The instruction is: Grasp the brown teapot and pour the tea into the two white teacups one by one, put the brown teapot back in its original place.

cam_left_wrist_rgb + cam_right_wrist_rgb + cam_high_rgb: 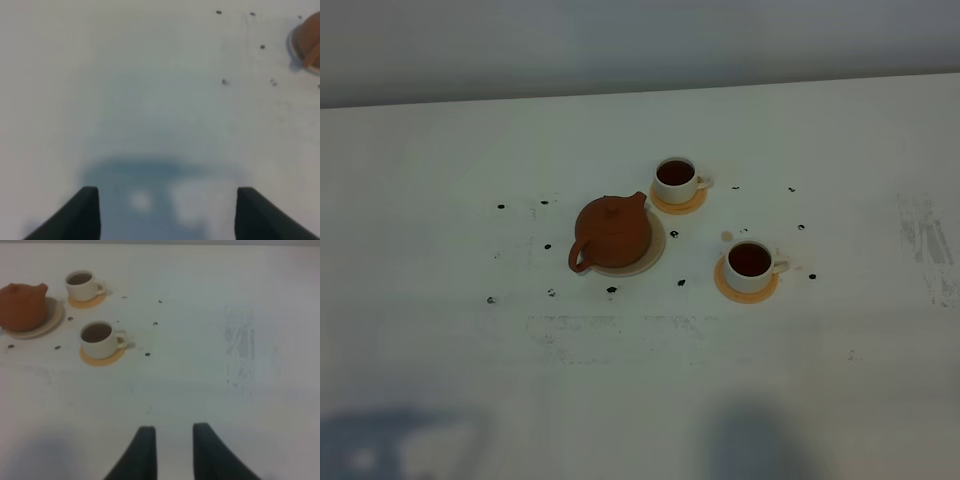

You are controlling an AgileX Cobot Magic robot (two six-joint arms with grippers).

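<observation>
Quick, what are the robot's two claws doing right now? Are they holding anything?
Left gripper: jaws partly open, holding nothing, over bare table.
Right gripper: jaws open with a narrow gap, holding nothing, well away from the brown teapot.

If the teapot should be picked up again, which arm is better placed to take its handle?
Left, probably. The brown teapot turns its handle toward the left side, and the left gripper is partly open. The right gripper has narrower jaws.
</observation>
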